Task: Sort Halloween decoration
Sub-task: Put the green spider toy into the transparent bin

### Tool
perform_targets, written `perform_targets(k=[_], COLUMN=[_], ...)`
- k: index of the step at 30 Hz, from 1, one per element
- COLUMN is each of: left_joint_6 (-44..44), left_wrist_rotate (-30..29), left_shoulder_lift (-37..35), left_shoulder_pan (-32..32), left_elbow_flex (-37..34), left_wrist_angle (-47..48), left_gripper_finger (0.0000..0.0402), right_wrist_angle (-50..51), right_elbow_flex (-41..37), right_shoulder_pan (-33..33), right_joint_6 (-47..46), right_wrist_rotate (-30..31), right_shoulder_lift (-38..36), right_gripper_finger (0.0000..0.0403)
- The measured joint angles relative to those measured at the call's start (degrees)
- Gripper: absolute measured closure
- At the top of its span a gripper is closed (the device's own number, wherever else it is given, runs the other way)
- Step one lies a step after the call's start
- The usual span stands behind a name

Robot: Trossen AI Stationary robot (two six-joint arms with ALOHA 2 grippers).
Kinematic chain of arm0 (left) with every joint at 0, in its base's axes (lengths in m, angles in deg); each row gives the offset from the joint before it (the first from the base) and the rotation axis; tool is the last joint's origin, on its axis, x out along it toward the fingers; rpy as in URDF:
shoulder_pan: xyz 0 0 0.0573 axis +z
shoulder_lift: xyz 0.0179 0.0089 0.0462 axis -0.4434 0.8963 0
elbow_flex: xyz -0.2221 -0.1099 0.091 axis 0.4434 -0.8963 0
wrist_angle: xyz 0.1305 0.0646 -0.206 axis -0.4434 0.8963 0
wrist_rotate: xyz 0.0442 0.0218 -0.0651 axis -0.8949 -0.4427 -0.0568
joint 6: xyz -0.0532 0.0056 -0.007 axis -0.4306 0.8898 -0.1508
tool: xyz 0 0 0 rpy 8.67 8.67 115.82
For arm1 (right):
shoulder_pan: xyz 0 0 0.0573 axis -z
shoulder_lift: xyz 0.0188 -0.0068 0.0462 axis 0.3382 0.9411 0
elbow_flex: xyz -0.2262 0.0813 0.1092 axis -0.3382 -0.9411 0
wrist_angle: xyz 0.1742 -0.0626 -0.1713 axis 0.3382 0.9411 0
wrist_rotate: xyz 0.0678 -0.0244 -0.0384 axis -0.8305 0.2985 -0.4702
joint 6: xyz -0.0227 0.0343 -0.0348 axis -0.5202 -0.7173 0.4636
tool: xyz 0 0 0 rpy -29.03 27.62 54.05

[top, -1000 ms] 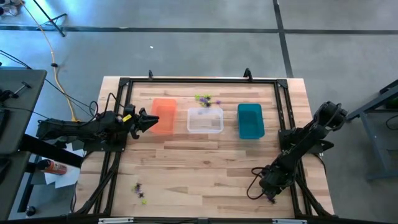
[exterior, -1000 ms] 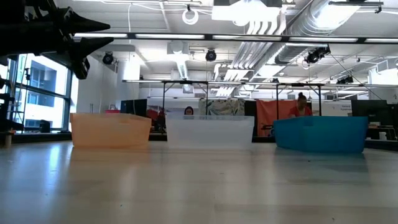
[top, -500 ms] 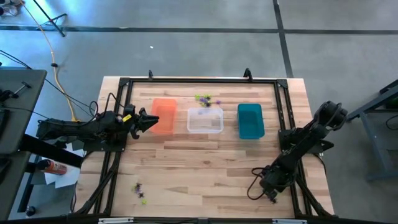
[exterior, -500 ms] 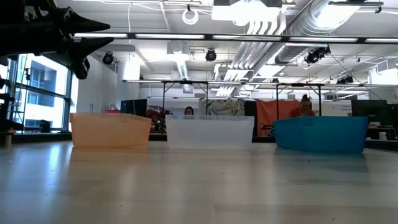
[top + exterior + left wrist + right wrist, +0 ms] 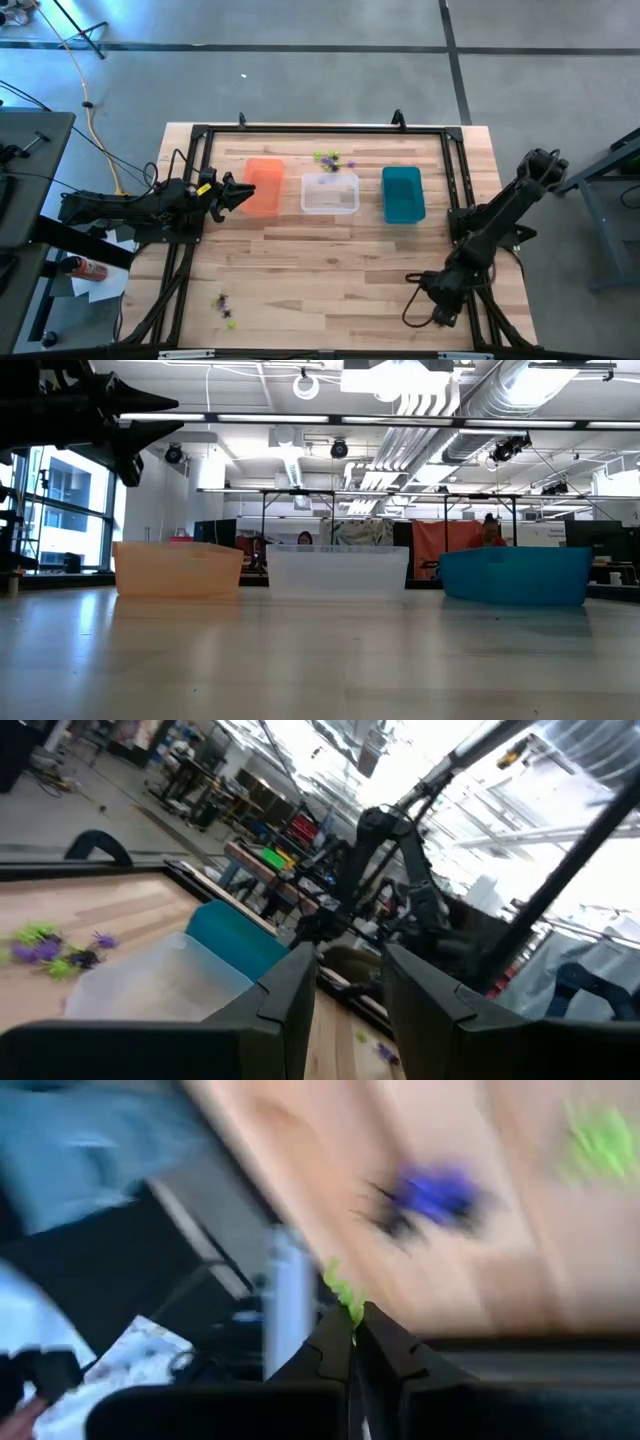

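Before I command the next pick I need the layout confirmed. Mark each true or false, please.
1. The clear bin stands between the orange bin and the teal bin. True.
2. The left gripper is shut on a trinket. False: its fingers are open and empty, beside the orange bin.
3. A trinket cluster lies on the table just beyond the clear bin. True.
4. The right gripper hangs over the teal bin. False: it is by the table's near right corner, pinching a lime green trinket.
5. No loose trinkets lie near the left front corner. False: a few loose trinkets lie there.
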Motion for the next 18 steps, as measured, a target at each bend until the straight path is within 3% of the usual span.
perform_targets(k=[6, 12, 15, 18], left_joint_6=[-0.02, -0.49, -0.50, 0.74], left_wrist_rotate=[-2.23, -3.16, -3.16, -2.50], left_shoulder_lift=[0.00, 0.00, 0.04, 0.27], left_shoulder_pan=[0.02, 0.02, 0.02, 0.00], left_elbow_flex=[0.00, 0.00, 0.00, 1.79], left_wrist_angle=[-0.12, -1.09, -1.66, -2.41], left_gripper_finger=[0.0296, 0.0296, 0.0296, 0.0296], right_wrist_angle=[-0.86, -5.50, -10.68, -18.46], right_elbow_flex=[5.03, 6.50, 6.50, 6.45], right_shoulder_pan=[3.64, 11.65, 17.59, 23.76], right_joint_6=[17.10, 35.00, 41.89, 51.13], right_wrist_rotate=[22.64, 45.28, 50.03, 48.23], right_shoulder_lift=[-5.71, -7.32, -6.86, -6.04], right_gripper_finger=[0.0402, 0.0403, 0.0403, 0.0403])
